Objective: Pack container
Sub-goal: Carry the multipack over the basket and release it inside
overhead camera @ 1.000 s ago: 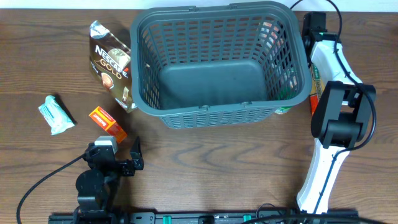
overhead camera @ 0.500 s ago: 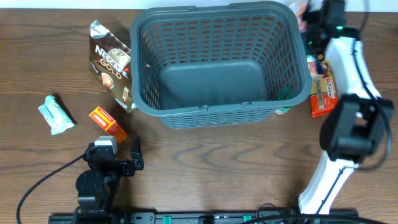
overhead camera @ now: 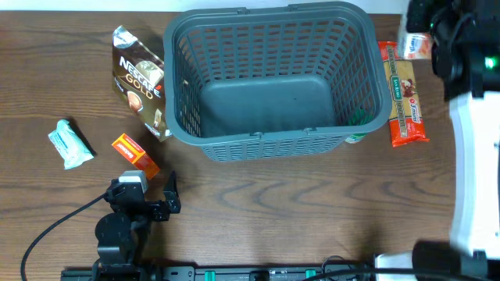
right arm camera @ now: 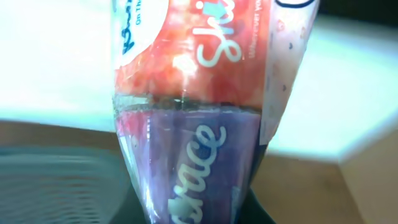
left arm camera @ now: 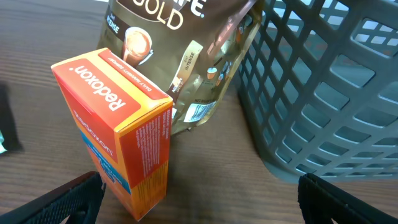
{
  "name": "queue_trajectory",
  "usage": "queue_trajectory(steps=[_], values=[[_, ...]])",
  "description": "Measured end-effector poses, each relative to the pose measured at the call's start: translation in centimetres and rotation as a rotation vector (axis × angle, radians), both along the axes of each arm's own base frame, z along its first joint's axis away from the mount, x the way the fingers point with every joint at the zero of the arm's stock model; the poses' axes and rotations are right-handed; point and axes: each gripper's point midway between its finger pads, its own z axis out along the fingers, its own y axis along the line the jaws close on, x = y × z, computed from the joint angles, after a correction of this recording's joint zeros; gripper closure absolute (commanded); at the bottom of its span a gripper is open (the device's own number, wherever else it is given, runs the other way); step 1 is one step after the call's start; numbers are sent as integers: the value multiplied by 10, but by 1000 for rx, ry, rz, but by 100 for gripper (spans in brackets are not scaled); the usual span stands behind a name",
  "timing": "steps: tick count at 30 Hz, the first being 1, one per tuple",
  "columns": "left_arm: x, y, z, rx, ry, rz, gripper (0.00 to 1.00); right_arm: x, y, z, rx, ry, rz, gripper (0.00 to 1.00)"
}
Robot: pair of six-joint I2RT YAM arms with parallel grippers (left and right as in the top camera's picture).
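1. The wooden table (overhead camera: 273,211) carries everything.
2. The dark grey basket (overhead camera: 273,144) stands upright at the far middle of the table. I can see nothing lying on its floor.
3. The right arm (overhead camera: 475,156), white, runs up the right edge. Its gripper (overhead camera: 422,35) is past the basket's far right corner, clamped on a small packet (right arm camera: 199,93) with a pink and purple label. That packet fills the wrist camera's view.
4. A brown coffee pouch (overhead camera: 141,86) lies flat, right up against the basket's left wall.
5. A long red packet (overhead camera: 405,94) lies flat just beside the basket's right wall.
6. The left gripper (left arm camera: 199,202) sits low near the front left of the table. Its jaws are spread wide with nothing between them, facing the orange box.
7. The orange box (left arm camera: 118,137) lies just in front of the coffee pouch.
8. A pale green wrapped packet (overhead camera: 70,144) lies left of the box, apart from it.
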Motion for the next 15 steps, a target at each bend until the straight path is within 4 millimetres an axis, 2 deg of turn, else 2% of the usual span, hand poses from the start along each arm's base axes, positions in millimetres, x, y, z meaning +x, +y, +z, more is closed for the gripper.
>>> queue_trajectory(steps=[2,4,6,8,11,15], values=[[0,0,0,0,0,0,1,-17,39,18,-56,-38,171,99],[0,0,0,0,0,0,2,-39,82,24,-132,-53,386,99],[0,0,0,0,0,0,2,-60,120,17,-197,-48,592,99],[0,0,0,0,0,0,1,-75,146,2,-230,-21,749,99],[0,0,0,0,0,0,1,-83,168,-30,-245,61,890,99],[0,0,0,0,0,0,2,-78,180,-77,-254,191,984,99]])
